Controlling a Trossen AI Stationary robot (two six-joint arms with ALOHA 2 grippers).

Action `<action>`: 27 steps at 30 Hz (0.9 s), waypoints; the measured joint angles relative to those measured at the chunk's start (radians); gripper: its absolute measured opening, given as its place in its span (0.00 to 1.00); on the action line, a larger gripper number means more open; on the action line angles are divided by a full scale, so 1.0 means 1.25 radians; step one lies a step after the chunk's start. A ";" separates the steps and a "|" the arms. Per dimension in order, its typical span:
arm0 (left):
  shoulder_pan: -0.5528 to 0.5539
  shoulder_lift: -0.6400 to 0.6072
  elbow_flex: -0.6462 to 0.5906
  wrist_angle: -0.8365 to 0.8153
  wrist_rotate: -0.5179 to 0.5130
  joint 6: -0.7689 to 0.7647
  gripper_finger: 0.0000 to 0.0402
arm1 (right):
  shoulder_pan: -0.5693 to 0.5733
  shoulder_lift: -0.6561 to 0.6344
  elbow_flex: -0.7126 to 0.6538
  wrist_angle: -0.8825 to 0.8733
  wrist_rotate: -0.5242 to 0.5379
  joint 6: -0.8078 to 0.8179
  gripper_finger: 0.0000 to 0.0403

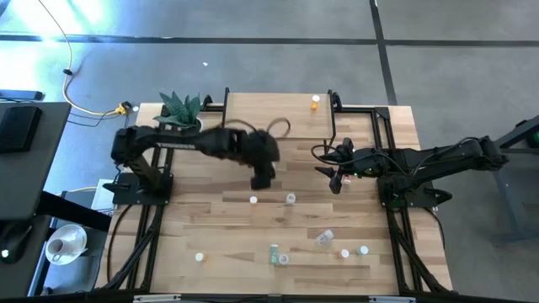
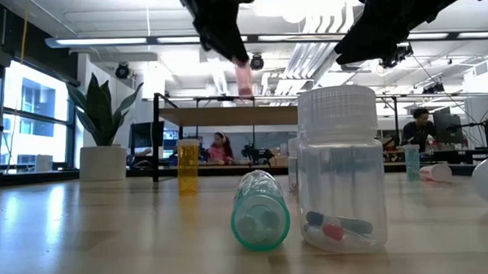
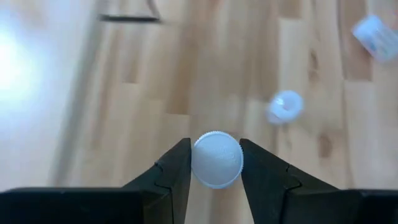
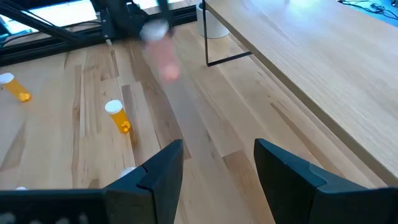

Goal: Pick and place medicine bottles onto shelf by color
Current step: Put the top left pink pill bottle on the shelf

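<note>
clear bottle point(image 2: 340, 170), green bottle point(image 2: 260, 210), one orange bottle point(image 1: 316, 102) on shelf point(image 1: 269, 114)

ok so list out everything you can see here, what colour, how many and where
pink bottles: two, pink with white cap, one held in the air between the left gripper's fingers, one lying on the table by the right gripper
orange bottles: one on the shelf, at least two on the table
green bottles: two, one lying on its side near the table's front, one standing further right
clear bottle: one upright beside the lying green one, pills inside; several more small white-capped bottles scattered over the table's front half
shelf: one, light wood on black legs, at the table's back
potted plant: one, green, back left corner
table: one, striped wood
left gripper: shut on a pink bottle, above table centre
right gripper: open, empty, right of centre
</note>
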 joint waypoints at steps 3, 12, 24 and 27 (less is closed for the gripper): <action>0.048 -0.025 0.027 -0.014 -0.022 0.002 0.28 | 0.000 0.000 0.000 0.000 0.000 0.000 0.47; 0.244 -0.062 0.046 -0.023 -0.083 0.014 0.28 | 0.000 0.000 0.000 -0.001 0.000 0.006 0.47; 0.472 -0.029 0.057 -0.017 0.000 -0.091 0.28 | 0.000 0.000 0.000 0.000 0.000 0.006 0.47; 0.501 -0.029 0.098 -0.030 0.030 -0.102 0.28 | -0.002 0.000 0.000 0.000 0.004 0.006 0.47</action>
